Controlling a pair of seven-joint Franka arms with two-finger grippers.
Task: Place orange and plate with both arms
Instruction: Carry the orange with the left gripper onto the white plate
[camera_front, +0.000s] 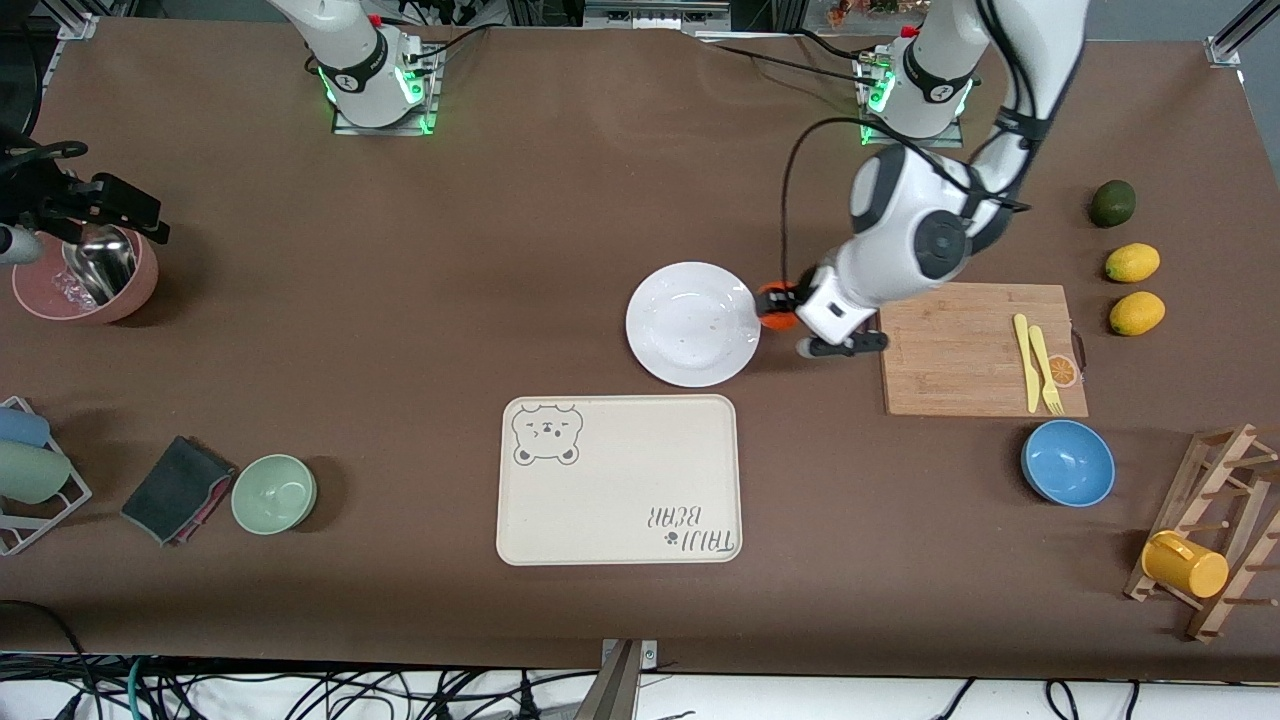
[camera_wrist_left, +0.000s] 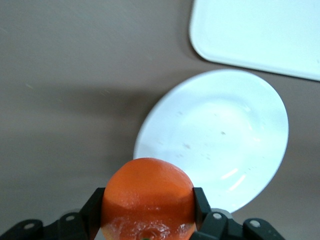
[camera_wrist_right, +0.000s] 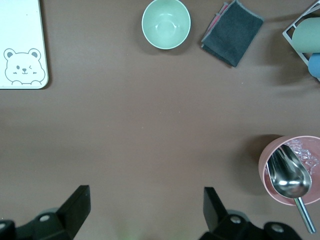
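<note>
- Left gripper (camera_wrist_left: 147, 212) clamped on the orange (camera_front: 775, 304), over the plate (camera_front: 690, 325) edge.
- Right gripper (camera_wrist_right: 145, 205) fingers apart, waiting above table beside pink bowl (camera_front: 85, 280).
- Orange not yet released; plate itself untouched, probably still to place.

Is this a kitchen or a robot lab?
Probably a robot lab set up like a kitchen: the left gripper holds an orange by a white plate, the right gripper waits open, and cables hang below the table.

Around the plate (camera_front: 692, 323), bare table lies open toward the right arm's end, while the cutting board (camera_front: 975, 349) blocks the left arm's end and the bear tray (camera_front: 618, 480) sits nearer the camera
</note>
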